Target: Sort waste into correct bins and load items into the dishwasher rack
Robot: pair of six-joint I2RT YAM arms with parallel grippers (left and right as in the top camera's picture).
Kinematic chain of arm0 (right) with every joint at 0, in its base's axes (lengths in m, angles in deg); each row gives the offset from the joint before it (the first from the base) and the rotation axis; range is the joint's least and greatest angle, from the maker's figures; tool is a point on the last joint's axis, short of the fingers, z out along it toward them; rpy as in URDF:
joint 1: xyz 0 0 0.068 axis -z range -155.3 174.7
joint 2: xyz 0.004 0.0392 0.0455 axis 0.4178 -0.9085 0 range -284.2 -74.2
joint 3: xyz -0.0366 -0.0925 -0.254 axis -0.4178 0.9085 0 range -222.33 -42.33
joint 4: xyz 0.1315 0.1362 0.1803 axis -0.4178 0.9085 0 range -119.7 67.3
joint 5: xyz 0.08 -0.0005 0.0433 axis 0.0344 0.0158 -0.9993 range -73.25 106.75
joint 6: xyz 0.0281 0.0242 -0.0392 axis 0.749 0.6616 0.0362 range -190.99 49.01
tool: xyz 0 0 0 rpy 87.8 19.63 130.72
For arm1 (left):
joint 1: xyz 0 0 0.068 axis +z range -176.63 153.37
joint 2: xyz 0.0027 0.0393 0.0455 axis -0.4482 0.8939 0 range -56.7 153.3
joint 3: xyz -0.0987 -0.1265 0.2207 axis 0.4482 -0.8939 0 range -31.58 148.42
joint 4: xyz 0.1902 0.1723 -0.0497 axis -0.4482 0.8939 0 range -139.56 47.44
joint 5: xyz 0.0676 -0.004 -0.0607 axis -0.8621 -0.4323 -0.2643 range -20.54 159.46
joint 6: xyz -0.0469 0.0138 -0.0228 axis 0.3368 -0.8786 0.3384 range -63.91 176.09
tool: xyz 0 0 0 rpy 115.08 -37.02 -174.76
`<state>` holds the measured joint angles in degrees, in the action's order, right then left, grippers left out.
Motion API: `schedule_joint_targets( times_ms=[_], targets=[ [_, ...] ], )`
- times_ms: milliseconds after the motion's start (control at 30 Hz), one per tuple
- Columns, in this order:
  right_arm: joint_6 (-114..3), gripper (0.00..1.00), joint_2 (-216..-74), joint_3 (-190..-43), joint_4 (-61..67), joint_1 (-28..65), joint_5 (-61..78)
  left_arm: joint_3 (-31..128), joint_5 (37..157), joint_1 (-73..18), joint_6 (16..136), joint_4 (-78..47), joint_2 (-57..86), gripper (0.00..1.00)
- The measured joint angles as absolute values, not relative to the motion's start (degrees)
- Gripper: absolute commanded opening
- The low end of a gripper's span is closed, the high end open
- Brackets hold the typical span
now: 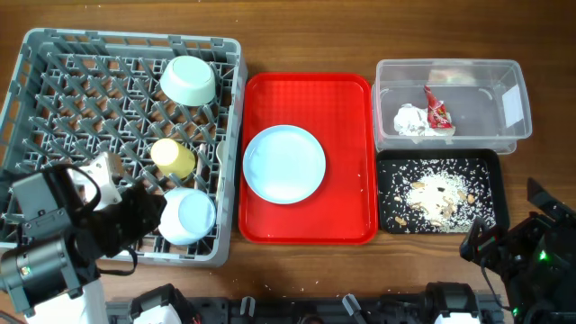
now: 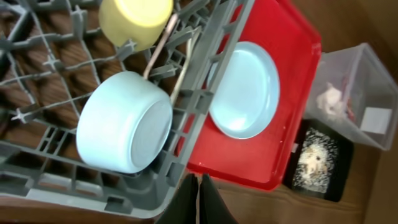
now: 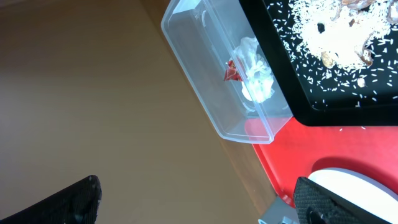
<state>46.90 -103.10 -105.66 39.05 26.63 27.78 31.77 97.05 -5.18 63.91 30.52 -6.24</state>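
Note:
The grey dishwasher rack (image 1: 36, 54) holds the mint-green bowl (image 1: 188, 80), the yellow cup (image 1: 173, 157) and the light blue bowl (image 1: 187, 216), which lies upside down. Two white utensil handles (image 2: 158, 53) lean in the rack beside the cup. The pale blue plate (image 1: 283, 163) lies on the red tray (image 1: 351, 225). The clear tub (image 1: 486, 90) holds a white napkin (image 1: 411, 121) and the red wrapper (image 1: 438, 112). The black tray (image 1: 486, 162) holds food scraps (image 1: 436, 193). My left gripper (image 2: 199, 186) is shut and empty at the rack's front right corner. My right gripper (image 3: 202, 202) is open and empty, in front of the black tray.
The red tray sits between the rack and the two bins. The clear tub stands behind the black tray at the right. Bare wooden table runs along the front edge, where both arm bases stand.

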Motion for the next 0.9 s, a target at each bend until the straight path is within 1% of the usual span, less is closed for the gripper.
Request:
schedule_joint_targets(
  times_ms=[200, 333, 567, 733, 800, 900],
  targets=[
    [46.9, 1.00, -103.1, -105.7, 39.1, 26.6, 27.8, 25.3, 95.2, -10.1, 67.0, 28.5, -2.1, 0.04],
    [46.9, 1.00, -103.1, -105.7, 39.0, 26.6, 27.8, 24.9, 93.0, -12.4, 70.1, 27.5, 2.2, 0.04],
    [46.9, 1.00, -103.1, -105.7, 39.1, 26.6, 27.8, 19.1, 90.1, -18.9, 77.4, 19.1, 5.3, 0.04],
    [46.9, 1.00, -103.1, -105.7, 39.1, 26.6, 27.8, 17.8, 80.4, -19.1, 85.2, 16.7, 5.3, 0.04],
    [46.9, 1.00, -103.1, -105.7, 39.0, 26.6, 27.8, 17.1, 75.4, -19.1, 88.0, 13.1, 5.3, 0.04],
    [46.9, 1.00, -103.1, -105.7, 39.1, 26.6, 27.8, 14.0, 72.4, -19.1, 89.5, 8.6, 5.6, 0.04]
  ],
)
